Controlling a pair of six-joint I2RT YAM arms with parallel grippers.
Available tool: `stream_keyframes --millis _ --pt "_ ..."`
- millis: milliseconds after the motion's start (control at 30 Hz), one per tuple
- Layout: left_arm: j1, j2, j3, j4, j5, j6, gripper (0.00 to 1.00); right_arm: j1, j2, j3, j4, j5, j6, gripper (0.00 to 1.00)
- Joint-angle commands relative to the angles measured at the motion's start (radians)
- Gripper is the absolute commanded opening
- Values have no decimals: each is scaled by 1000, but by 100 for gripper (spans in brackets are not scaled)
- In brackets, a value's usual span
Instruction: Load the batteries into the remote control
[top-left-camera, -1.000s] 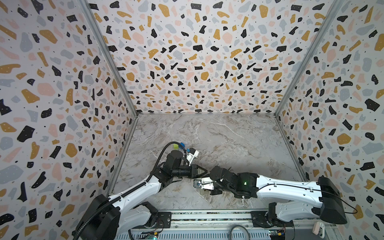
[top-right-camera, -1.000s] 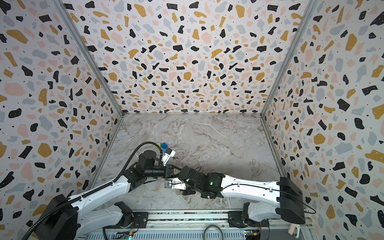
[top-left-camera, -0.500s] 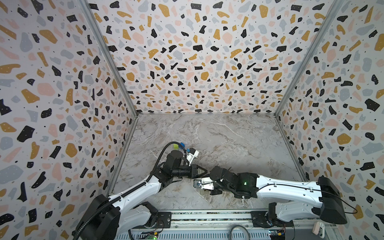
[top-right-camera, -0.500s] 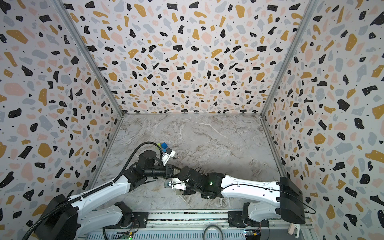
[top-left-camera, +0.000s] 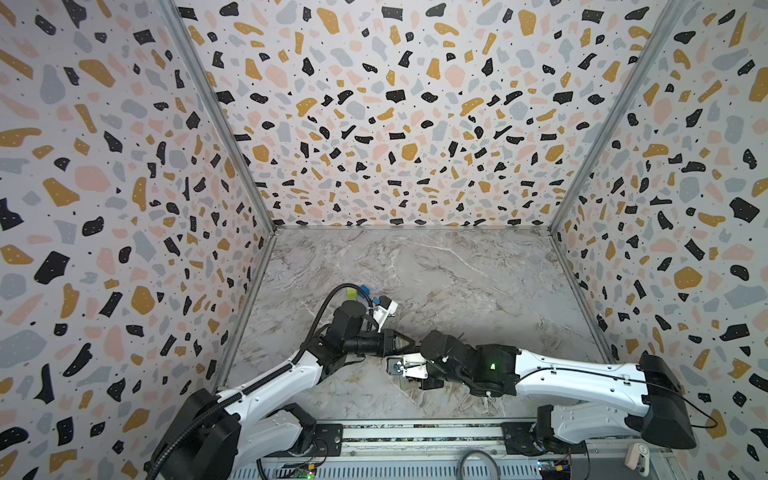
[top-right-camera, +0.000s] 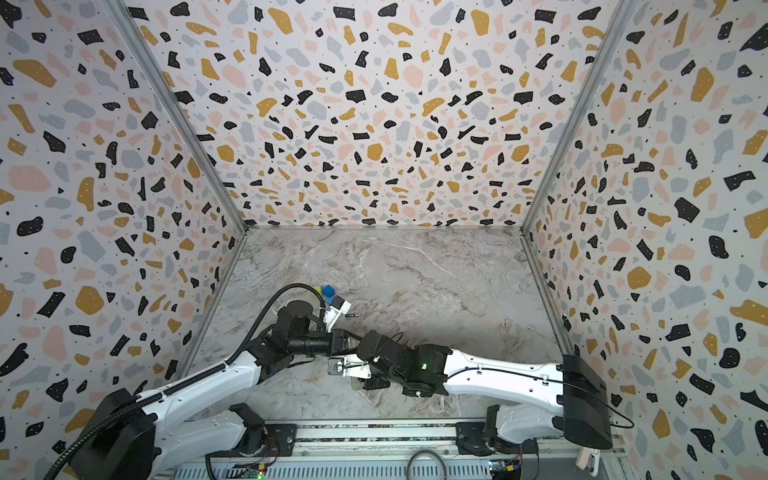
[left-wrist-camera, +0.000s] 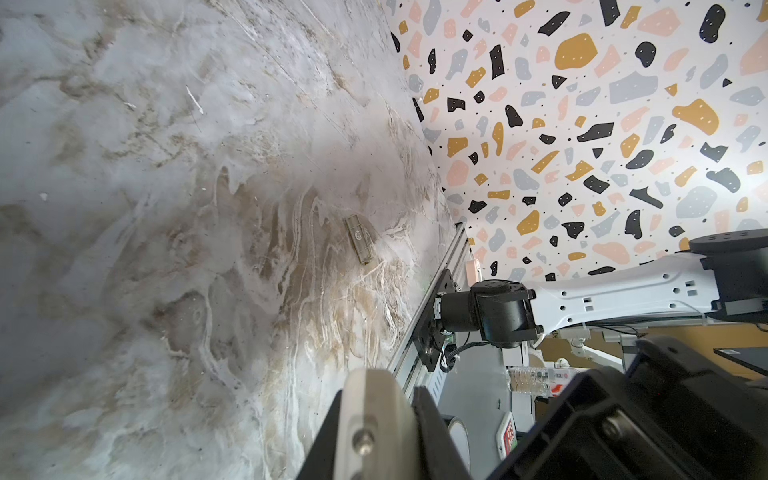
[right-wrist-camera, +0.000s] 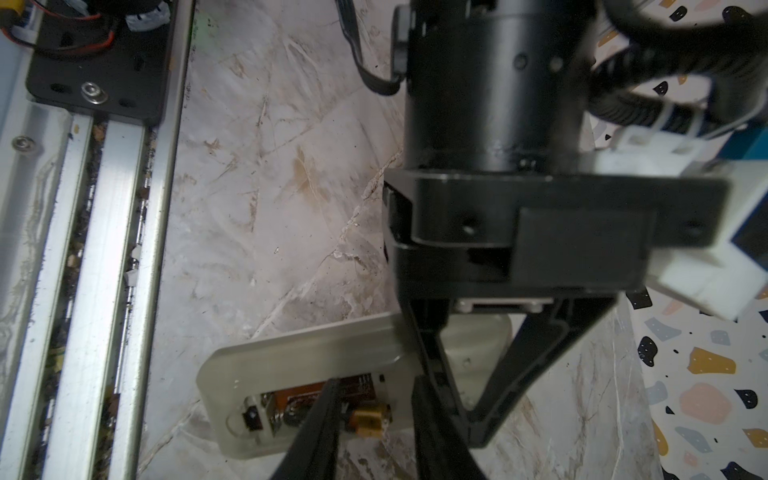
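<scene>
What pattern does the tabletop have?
The tabletop is grey-white marble with tan veining, shown best in the left wrist view.

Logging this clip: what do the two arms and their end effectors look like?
White shells, black joints on left arm and right arm. Left has a ribbed black hose; right a thin black cable and green light. The left end effector and right end effector are black, tapered.

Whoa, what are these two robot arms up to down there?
Two arms are working on a pale remote control held above the marble table, its back open with the circuit board showing. The left gripper holds one end; the right gripper is open above the opening. A small slim piece, maybe the battery cover, lies apart on the table.
</scene>
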Motion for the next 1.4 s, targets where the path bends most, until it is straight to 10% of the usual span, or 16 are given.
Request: stream_keyframes --millis 0,1367 --pt "-4 -7 18 30 17 16 0 -4 -34 44 -34 6 35 32" --pt "-4 -5 23 24 17 18 0 -23 6 -33 -53 -22 67 22"
